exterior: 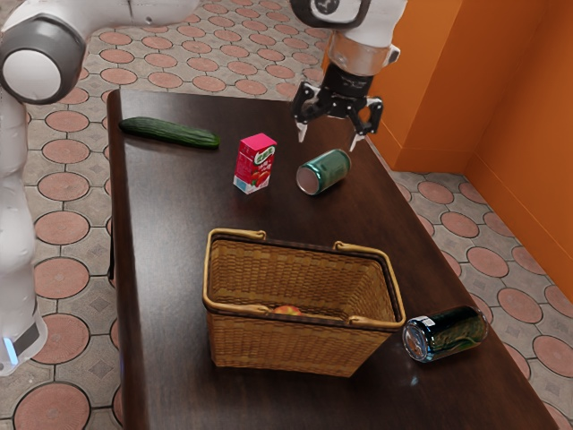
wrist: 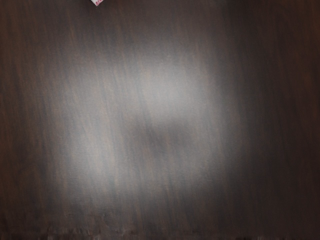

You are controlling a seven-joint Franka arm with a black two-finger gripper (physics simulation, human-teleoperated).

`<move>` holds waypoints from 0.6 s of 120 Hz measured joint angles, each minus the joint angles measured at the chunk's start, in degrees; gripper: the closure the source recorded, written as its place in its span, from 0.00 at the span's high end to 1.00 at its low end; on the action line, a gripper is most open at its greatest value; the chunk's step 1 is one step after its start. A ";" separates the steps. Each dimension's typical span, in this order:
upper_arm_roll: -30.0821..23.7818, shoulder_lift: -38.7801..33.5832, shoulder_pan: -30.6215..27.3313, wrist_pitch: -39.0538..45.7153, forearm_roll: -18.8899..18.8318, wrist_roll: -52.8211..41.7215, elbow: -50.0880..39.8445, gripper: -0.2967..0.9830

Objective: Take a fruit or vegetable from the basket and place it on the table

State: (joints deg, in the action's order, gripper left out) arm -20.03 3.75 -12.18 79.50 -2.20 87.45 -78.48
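Exterior view: gripper [exterior: 329,139] hangs over the far part of the dark wooden table [exterior: 179,206], fingertips pointing down and standing well apart, nothing clamped between them. In this view it appears just beyond and above the green can [exterior: 324,172], which lies on its side; the height of the hand over the tabletop cannot be read. Beside that can, toward the exterior view's left, a pink-and-white carton [exterior: 255,164] stands upright. Farther that way, a long green cucumber [exterior: 170,132] lies flat on the table, outside the basket and near the far edge. The woven basket [exterior: 277,345] stands upright in the nearer part, its handles [exterior: 207,278] folded down around the rim. Inside, low down, a red-orange fruit [exterior: 287,310] is partly hidden by the front wall; kind not certain. A dark, shiny can [exterior: 445,333] lies on its side just beside the basket, toward the exterior view's right. Surroundings: patterned tile floor [exterior: 63,228], orange wall [exterior: 501,107]. Wrist view: brown tabletop grain under the hand, with a broad pale sheen and a soft darker patch within it. A white corner with pink marks [wrist: 97,2] shows at the border; too little of it to identify.
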 joint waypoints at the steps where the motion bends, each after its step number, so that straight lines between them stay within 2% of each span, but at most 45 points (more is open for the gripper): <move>1: 0.00 0.23 0.31 -0.03 0.15 0.78 0.01 0.77; 15: -0.13 0.04 2.75 -0.34 1.83 9.21 0.16 0.77; 31: -1.17 0.39 3.20 -0.29 3.85 12.43 1.68 0.77; 51: -5.07 5.69 2.82 0.69 4.51 15.43 1.80 0.77; 60: -2.09 2.99 5.92 2.54 4.54 16.55 -0.84 0.77; 72: -1.00 -2.17 9.47 4.51 4.52 17.91 -3.57 0.77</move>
State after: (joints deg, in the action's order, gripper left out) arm -21.03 1.57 -2.71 84.01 2.31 105.35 -82.04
